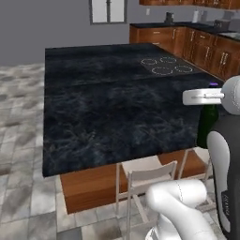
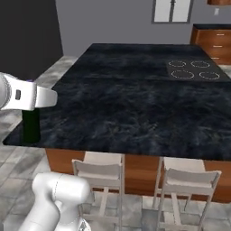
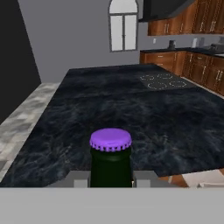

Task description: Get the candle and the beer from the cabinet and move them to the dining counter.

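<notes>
The hand (image 3: 111, 181) grips the beer (image 3: 111, 162) at its neck, upright, at the near edge of the bench (image 1: 103, 108). I judge the beer almost delivered: it must still be set down, and the candle is left to fetch.

The dining counter (image 1: 108, 103) lies broad and bare from its near edge to the cooktop (image 1: 167, 65) set flush in its far right part, so a gripper could pass freely above it. Below the near edge, two white chairs (image 2: 144, 178) crowd the low approach. The beer (image 3: 111, 162), apparently held upright, stands at the near edge.
</notes>
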Robot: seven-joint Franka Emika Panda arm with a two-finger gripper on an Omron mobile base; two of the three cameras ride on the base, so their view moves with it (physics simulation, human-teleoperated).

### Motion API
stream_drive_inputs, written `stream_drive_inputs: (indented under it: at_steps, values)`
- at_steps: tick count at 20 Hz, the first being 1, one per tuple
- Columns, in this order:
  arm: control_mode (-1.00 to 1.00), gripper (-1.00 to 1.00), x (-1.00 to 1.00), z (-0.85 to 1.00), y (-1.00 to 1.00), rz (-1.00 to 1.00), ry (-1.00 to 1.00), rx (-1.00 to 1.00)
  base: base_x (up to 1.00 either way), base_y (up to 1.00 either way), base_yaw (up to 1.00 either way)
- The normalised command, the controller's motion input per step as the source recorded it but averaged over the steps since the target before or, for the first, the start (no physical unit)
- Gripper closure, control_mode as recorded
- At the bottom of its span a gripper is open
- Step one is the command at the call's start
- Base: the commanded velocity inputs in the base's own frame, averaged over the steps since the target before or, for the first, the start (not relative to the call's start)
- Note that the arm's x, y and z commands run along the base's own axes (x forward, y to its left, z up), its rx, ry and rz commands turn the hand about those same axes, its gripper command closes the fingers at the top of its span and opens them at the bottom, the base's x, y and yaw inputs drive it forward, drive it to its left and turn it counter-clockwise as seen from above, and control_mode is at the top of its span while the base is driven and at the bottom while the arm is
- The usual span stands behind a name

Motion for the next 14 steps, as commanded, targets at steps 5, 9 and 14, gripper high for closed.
stream_drive_inputs:
  at_steps: [5, 9, 14]
  values:
    - [1.0, 1.0, 0.0, 0.0, 0.0, 0.0, 0.0, 0.0, 0.0, -0.19, 0.39]
    - [1.0, 1.0, 0.0, 0.0, 0.0, 0.0, 0.0, 0.0, 0.0, -0.12, 0.15]
    - [1.0, 1.0, 0.0, 0.0, 0.0, 0.0, 0.0, 0.0, 0.29, -0.4, 0.0]
